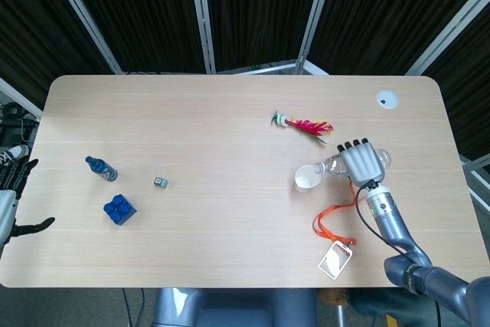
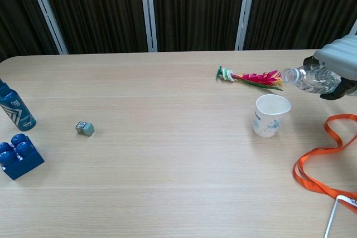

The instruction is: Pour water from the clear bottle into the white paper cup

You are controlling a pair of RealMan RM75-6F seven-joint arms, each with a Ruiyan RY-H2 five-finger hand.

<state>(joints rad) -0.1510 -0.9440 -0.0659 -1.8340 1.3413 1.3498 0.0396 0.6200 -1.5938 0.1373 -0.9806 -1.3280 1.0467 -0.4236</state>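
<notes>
**Bottle tipped over the cup, pour in hand**

Head view: the bottle (image 1: 334,164) is gripped by the right hand (image 1: 363,164), whose fingers are wrapped round its body. It is laid nearly flat above the table (image 1: 230,128), with its mouth turned toward the cup (image 1: 306,179). The cup stands upright just beside the hand, on its left. The left hand (image 1: 14,201) is seen at the table's edge, well apart from the work; its fingers look parted and nothing is held in it (only part of it shows). A lanyard (image 1: 331,223) lies on the table close to the right arm.

Chest view: the bottle (image 2: 309,79) is seen tilted only slightly upward, its mouth above and a little to the right of the rim of the cup (image 2: 271,115). The right hand (image 2: 338,71) is closed over the bottle's rear part. No stream of water can be made out, and the fill of the cup cannot be told.

The pouring step is judged to be in hand. For the next move, the mouth would need to be brought squarely over the cup's opening and the bottle tipped further, gently, so that the light cup is not knocked.
</notes>
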